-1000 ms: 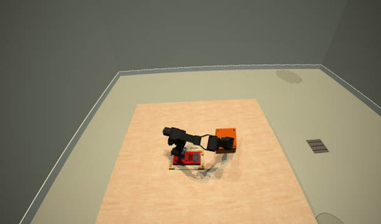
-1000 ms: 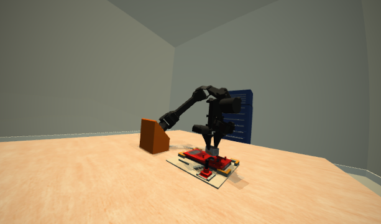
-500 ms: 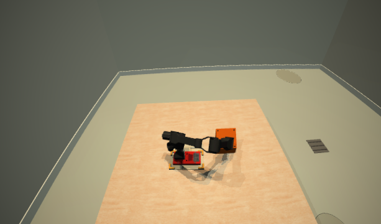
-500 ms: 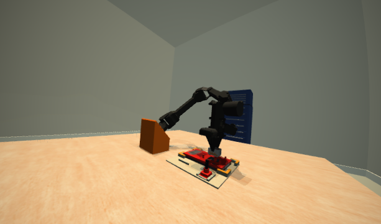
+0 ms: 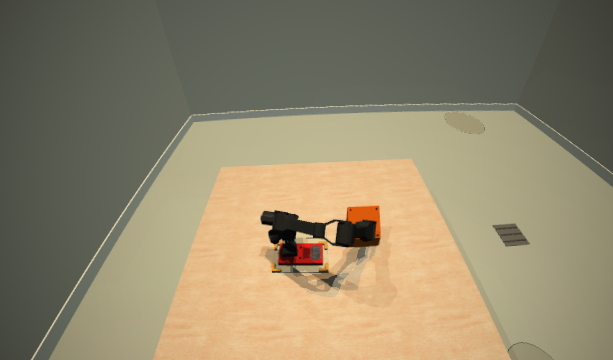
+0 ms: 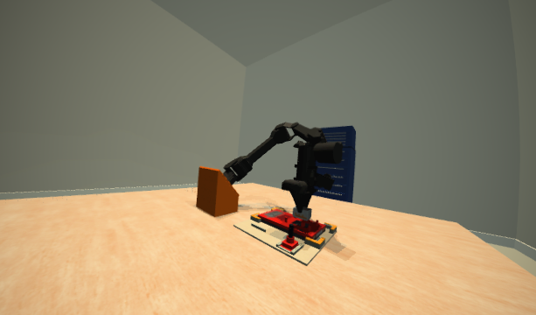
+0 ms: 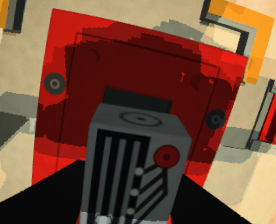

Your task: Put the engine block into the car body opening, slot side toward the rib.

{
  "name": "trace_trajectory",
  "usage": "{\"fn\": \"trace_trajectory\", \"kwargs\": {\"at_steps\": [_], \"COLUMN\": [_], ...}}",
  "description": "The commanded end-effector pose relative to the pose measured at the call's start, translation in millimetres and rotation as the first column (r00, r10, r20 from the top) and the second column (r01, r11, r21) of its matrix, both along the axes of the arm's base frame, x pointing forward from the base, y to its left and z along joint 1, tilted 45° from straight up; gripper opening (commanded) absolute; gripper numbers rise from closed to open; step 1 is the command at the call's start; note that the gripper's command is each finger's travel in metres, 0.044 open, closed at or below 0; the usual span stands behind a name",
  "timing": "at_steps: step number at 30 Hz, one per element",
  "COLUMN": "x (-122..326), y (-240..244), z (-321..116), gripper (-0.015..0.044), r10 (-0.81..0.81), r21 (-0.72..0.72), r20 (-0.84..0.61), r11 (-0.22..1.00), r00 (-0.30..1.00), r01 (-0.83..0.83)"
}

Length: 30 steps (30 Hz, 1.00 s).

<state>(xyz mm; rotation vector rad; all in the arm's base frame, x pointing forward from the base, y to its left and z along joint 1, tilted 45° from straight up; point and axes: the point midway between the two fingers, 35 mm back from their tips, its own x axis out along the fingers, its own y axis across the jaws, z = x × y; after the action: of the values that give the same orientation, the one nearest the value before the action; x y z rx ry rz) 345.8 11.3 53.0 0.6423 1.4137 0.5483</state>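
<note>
My gripper (image 5: 289, 252) (image 6: 302, 209) (image 7: 129, 177) is shut on the grey engine block (image 6: 302, 213) (image 7: 139, 119), which has a dark slotted face and a red round mark. The red car body (image 5: 304, 260) (image 6: 274, 220) (image 7: 53, 45) lies flat below, with a dark rectangular opening (image 7: 134, 97). In the wrist view the block covers the near part of the opening, and the body looks turned slightly relative to the block. The block appears above the body in the exterior view; its lower end and any contact are hidden. The rib cannot be made out.
The cream base plate (image 6: 268, 234) (image 7: 19, 65) carries yellow corner brackets (image 6: 315, 241) (image 7: 261, 45). A red part (image 6: 289, 243) with a black post stands on the plate beside the body. An orange box (image 5: 362, 214) (image 6: 206, 192) stands by the arm's base.
</note>
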Motion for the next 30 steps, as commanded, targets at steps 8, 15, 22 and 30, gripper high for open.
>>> {"fn": "trace_trajectory", "kwargs": {"at_steps": [8, 15, 22, 30], "x": [0.8, 1.3, 1.3, 1.4], "y": [0.5, 0.7, 0.8, 1.1], "z": [1.0, 1.7, 1.7, 1.4], "gripper": [0.0158, 0.0158, 0.0158, 0.0158], "r10": [-0.022, -0.156, -0.109, 0.017], "r21": [0.007, 0.012, 0.012, 0.002], "r20": [-0.017, -0.150, -0.102, 0.022], "r11": [1.000, 0.987, 0.994, 1.000], "r00": [1.000, 0.976, 0.989, 1.000], "r01": [0.022, 0.160, 0.110, -0.018]}}
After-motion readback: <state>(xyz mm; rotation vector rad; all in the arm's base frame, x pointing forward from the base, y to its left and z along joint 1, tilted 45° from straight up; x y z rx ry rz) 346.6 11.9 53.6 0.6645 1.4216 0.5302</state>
